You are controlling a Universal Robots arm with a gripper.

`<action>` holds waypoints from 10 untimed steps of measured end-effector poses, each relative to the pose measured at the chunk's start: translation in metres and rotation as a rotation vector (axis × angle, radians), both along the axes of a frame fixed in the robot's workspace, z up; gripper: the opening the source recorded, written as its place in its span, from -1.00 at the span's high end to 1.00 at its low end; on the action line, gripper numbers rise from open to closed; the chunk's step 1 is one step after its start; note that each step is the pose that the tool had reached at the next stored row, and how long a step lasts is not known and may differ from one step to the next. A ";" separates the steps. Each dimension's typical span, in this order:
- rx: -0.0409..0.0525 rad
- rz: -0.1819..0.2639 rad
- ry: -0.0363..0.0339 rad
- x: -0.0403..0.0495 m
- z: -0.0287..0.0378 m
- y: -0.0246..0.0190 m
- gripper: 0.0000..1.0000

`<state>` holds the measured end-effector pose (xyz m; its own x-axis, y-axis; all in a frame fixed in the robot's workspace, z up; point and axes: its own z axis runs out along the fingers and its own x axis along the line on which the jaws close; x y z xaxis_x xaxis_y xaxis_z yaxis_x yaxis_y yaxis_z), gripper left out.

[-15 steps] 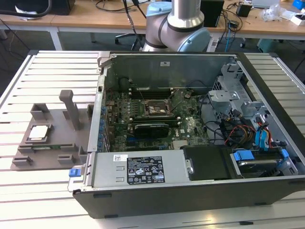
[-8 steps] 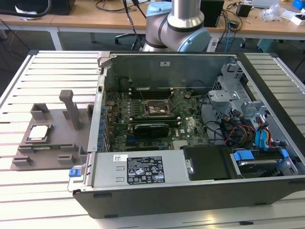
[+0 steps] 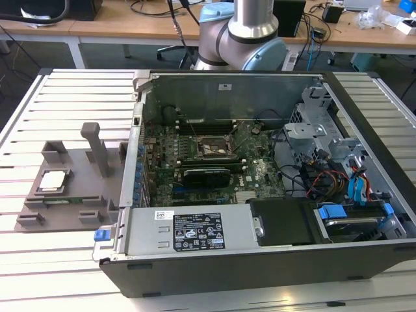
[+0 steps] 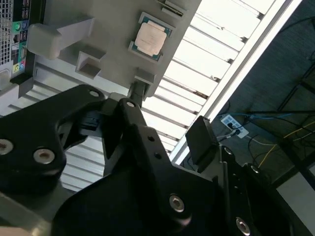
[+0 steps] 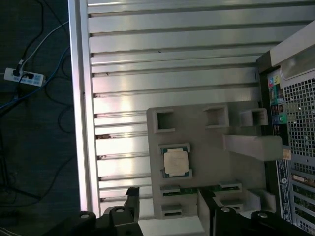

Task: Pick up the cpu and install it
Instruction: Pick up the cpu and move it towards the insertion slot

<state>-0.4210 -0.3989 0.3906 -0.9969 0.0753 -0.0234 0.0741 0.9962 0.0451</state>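
Exterior view: an open computer case (image 3: 260, 273) is seen lying on a slatted metal table (image 3: 78, 91). A grey plate (image 3: 71, 166) is set on the table just beside the case, on the exterior view's left. The cpu (image 3: 53, 181) is seated flat in a square recess of that plate, silver top up. An upright post (image 3: 97, 146) is noted on the plate near the cpu. Inside the case a dark socket (image 3: 214, 149) is seen on the green board, well apart from the cpu. Part of the arm (image 3: 250, 32) is seen beyond the far wall of the case.

Second wrist view: the gripper (image 4: 167, 113) is seen with its jaws spread wide; nothing is held between them. One black finger (image 4: 199, 140) is noted over the table slats. The cpu (image 4: 150, 38) is seen lying in its recess, untouched and apart from the fingers.

First wrist view: the cpu (image 5: 175, 162) is seen from above, square in the plate's recess. The gripper (image 5: 167, 201) is spread, one finger (image 5: 132, 194) over the slats beside the plate; nothing is pinched. A power strip (image 5: 24, 76) is noted on the floor.
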 end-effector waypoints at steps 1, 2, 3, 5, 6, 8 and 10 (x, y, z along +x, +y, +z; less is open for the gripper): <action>0.0000 0.000 0.0000 -0.0002 0.0000 0.0000 -0.31; -0.0001 0.000 0.0000 -0.0002 0.0000 0.0000 -0.31; 0.0000 0.000 0.0000 -0.0005 0.0000 0.0000 -0.44; 0.0000 0.000 0.0000 -0.0007 0.0000 0.0000 -0.44; 0.0000 0.000 0.0000 -0.0008 0.0000 0.0000 -0.44; 0.0000 0.000 0.0000 -0.0010 0.0000 0.0000 -0.44; -0.0001 0.000 0.0001 -0.0010 -0.0001 0.0000 -0.44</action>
<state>-0.4220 -0.3989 0.3905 -0.9969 0.0753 -0.0233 0.0742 0.9962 0.0450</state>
